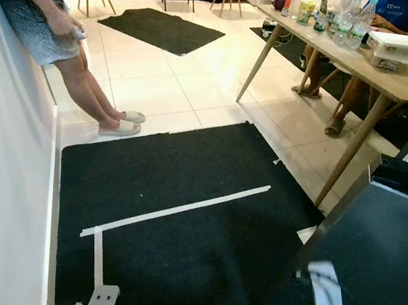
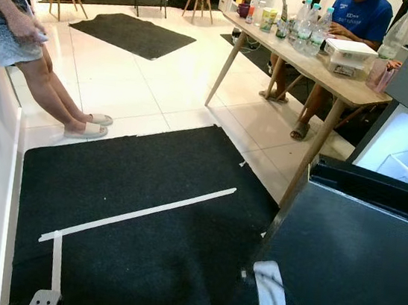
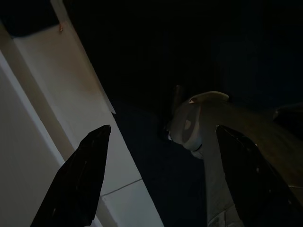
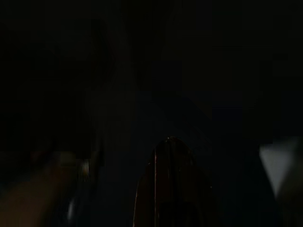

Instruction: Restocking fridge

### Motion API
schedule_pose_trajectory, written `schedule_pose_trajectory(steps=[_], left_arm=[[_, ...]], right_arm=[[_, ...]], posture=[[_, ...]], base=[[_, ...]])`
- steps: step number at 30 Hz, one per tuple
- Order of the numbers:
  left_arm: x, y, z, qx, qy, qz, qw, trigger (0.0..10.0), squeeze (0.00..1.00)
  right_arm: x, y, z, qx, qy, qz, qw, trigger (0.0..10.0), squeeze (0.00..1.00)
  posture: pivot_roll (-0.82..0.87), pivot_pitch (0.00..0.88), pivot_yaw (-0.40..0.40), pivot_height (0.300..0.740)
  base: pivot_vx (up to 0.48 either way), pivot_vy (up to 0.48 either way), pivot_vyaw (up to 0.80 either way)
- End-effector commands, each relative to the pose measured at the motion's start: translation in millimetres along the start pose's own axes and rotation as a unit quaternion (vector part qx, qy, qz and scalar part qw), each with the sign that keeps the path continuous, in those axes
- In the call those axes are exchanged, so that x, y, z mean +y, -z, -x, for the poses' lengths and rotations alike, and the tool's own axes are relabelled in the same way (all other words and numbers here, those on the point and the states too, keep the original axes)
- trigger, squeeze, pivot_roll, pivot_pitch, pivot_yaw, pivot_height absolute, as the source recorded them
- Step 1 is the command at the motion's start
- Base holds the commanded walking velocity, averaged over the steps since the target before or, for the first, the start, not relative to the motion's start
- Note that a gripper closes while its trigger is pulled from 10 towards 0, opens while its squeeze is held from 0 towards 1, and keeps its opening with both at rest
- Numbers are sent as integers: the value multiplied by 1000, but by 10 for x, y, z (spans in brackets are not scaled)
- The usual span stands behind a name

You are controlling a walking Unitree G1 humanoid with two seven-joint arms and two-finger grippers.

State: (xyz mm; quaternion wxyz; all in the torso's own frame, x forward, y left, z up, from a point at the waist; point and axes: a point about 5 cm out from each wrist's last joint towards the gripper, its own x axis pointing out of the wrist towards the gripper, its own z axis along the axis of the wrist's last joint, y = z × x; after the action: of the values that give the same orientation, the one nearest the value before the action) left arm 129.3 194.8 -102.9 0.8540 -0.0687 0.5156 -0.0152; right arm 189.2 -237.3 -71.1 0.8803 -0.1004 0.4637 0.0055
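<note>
The left hand point(image 3: 156, 184) hangs low with its two black fingers well apart and nothing between them; behind it are a pale wall panel and a grey rounded part of the robot's own body. The right wrist view is very dark, so I cannot tell how the right hand point(image 4: 173, 189) stands. A silver arm segment point(image 2: 269, 300) shows at the lower right, in front of a big dark grey fridge door point(image 2: 354, 270).

Past the top edge of this door, the white lit interior of the fridge point(image 2: 406, 160) is visible, so the fridge seems to be open. The things to put in are probably the clear plastic bottles point(image 2: 307, 23) and the white lidded food box point(image 2: 350, 55) on the long light wooden surface point(image 2: 317, 66), well apart from the robot. A seated person in a blue shirt point(image 2: 361, 15) is behind it, and another person point(image 1: 85, 84) leans at the wall on the left. A black floor mat with white tape lines point(image 1: 174, 209) lies between.

My judgement: the step in hand is the approach, with nothing picked up yet. The next move calls for turning right, toward the open fridge.
</note>
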Motion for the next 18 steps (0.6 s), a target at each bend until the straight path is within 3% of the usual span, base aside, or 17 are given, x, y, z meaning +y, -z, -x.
schedule_pose_trajectory(steps=[1,4,8,11,18], left_arm=[[-27,11,-4,1,6,-9,1000,10000,0],[-25,9,-3,1,7,-12,1000,10000,0],[-15,4,-1,1,7,-16,1000,10000,0],[-13,2,-1,1,8,-17,1000,10000,0],[-3,-30,-2,-2,10,-22,1000,10000,0]], right_arm=[[-39,88,18,16,7,1,1000,10000,0],[-31,260,52,39,3,-4,999,10000,0],[-10,451,95,67,3,-5,998,10000,0],[-5,484,104,71,4,-6,997,10000,0],[19,514,109,75,2,6,997,10000,0]], posture=[[-52,0,-38,740],[-55,0,-37,740],[-63,0,-34,740],[-63,0,-33,740],[-59,0,-29,740]], base=[[0,0,0],[298,0,0],[311,0,-720],[314,0,-785],[314,0,0]])
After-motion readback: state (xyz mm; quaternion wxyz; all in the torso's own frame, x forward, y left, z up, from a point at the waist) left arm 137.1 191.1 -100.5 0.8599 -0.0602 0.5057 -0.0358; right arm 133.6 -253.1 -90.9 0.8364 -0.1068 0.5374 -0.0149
